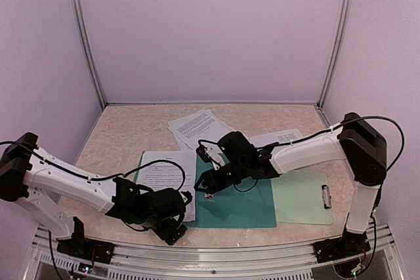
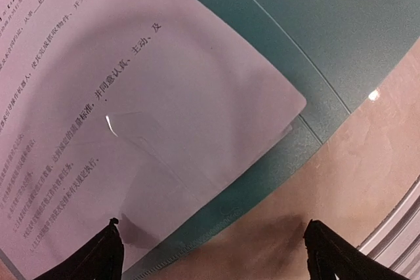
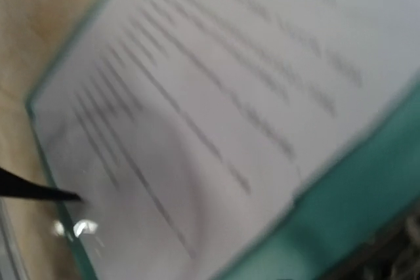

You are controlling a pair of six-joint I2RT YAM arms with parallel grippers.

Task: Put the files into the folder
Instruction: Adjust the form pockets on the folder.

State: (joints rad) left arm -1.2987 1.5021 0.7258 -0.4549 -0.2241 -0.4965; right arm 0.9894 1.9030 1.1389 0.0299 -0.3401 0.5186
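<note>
The dark teal folder [image 1: 239,204] lies flat at the table's middle front. One printed file sheet [image 1: 164,174] rests on its left part, and its corner [image 2: 131,129] lies over the folder [image 2: 315,44] in the left wrist view. More files [image 1: 197,126] lie at the back, and another [image 1: 285,138] shows partly under the right arm. My left gripper [image 1: 178,220] hovers open over the folder's near left edge, its fingertips [image 2: 110,254] wide apart with nothing between them. My right gripper [image 1: 209,185] is low over the sheet's right edge. Its view is blurred, showing sheet [image 3: 216,96] and folder [image 3: 354,208], and one fingertip at the left edge.
A pale mint clipboard [image 1: 298,198] with a metal clip [image 1: 326,196] lies right of the folder. White walls and metal posts close the back and sides. A metal rail [image 1: 216,257] runs along the near edge.
</note>
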